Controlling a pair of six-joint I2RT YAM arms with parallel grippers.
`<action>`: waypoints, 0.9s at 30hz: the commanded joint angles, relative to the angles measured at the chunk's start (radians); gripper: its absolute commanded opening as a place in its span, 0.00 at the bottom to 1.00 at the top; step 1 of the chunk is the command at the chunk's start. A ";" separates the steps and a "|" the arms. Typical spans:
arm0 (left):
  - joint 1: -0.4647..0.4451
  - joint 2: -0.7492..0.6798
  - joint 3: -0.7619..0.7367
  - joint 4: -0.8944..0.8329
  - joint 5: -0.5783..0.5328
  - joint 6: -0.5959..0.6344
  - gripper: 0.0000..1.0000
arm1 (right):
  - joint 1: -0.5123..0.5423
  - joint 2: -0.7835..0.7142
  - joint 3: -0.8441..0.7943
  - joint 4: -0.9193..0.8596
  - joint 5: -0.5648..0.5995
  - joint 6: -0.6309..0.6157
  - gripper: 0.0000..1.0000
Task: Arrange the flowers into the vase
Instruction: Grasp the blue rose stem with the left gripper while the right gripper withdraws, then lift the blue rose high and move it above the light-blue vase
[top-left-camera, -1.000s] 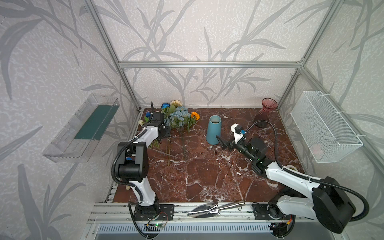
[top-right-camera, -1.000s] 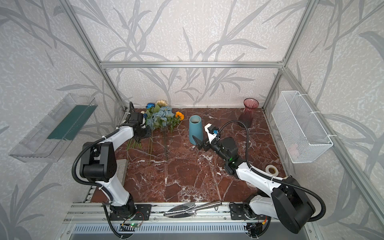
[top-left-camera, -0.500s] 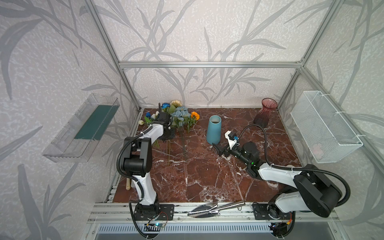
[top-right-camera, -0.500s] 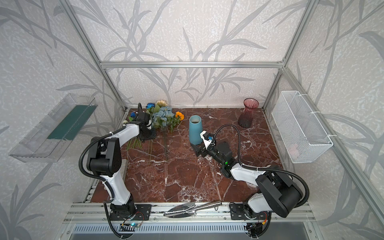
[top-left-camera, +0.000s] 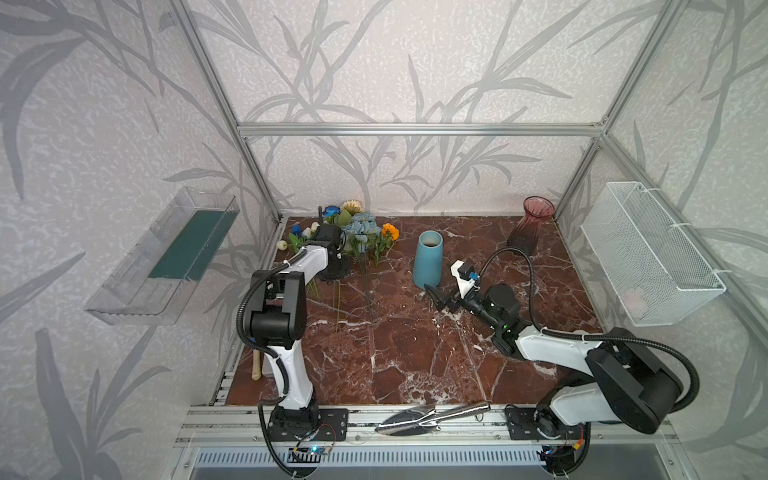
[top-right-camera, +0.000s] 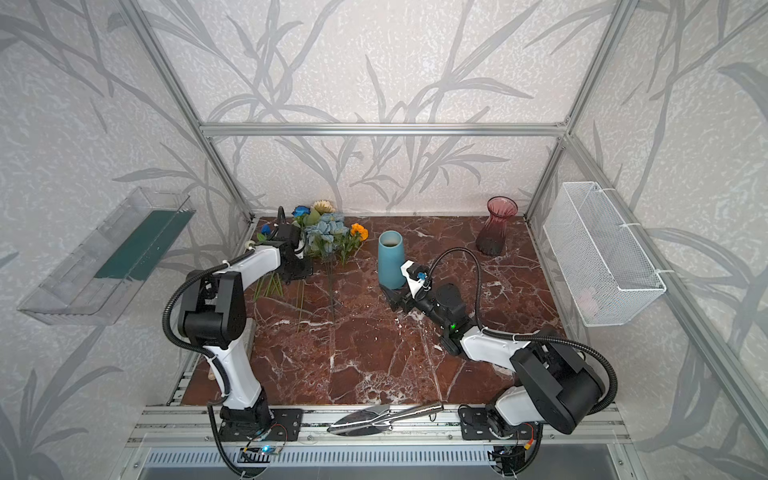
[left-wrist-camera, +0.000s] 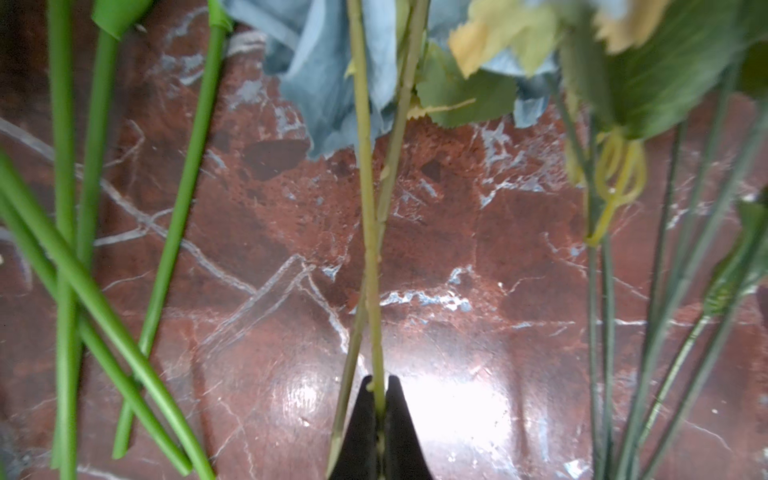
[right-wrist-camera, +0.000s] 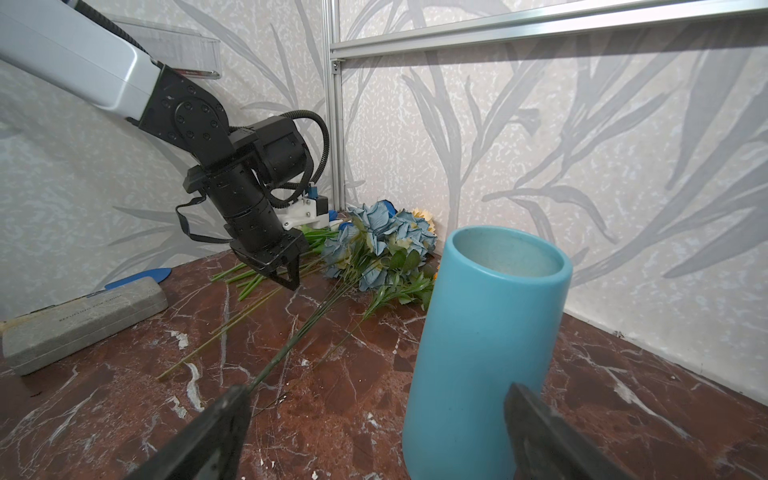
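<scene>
**Flowers and arm poses.** The flowers (top-left-camera: 360, 232) are lying heaped in the far left corner of the tabletop (top-left-camera: 407, 353), with the heads toward the back wall and the stems fanned toward the front. The blue vase (top-left-camera: 428, 259) is standing upright to their right, apart from them.

One pale thorny stem (left-wrist-camera: 368, 216) is being pinched low on its length by the left gripper (left-wrist-camera: 379, 380), the jaws pressed together on it. The left arm (top-left-camera: 309, 262) is being extended along the tabletop's left edge, with the wrist bent steeply down over the stems.

The right arm (top-left-camera: 552, 347) is being reached low and forward across the tabletop. The right gripper (top-left-camera: 440, 296) is being held just beside the vase's base, with its jaws spread wide and nothing gripped. Whether it is touching the vase cannot be told.
</scene>
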 joint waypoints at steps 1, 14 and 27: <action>-0.001 -0.095 -0.024 0.000 -0.007 -0.027 0.00 | 0.005 -0.018 -0.003 0.053 -0.011 -0.003 0.96; -0.021 -0.506 -0.218 0.216 0.029 -0.098 0.00 | 0.006 -0.018 0.033 0.046 -0.017 -0.029 0.96; -0.283 -0.784 -0.267 0.594 0.091 0.079 0.00 | -0.010 -0.077 0.053 0.032 0.052 -0.017 0.96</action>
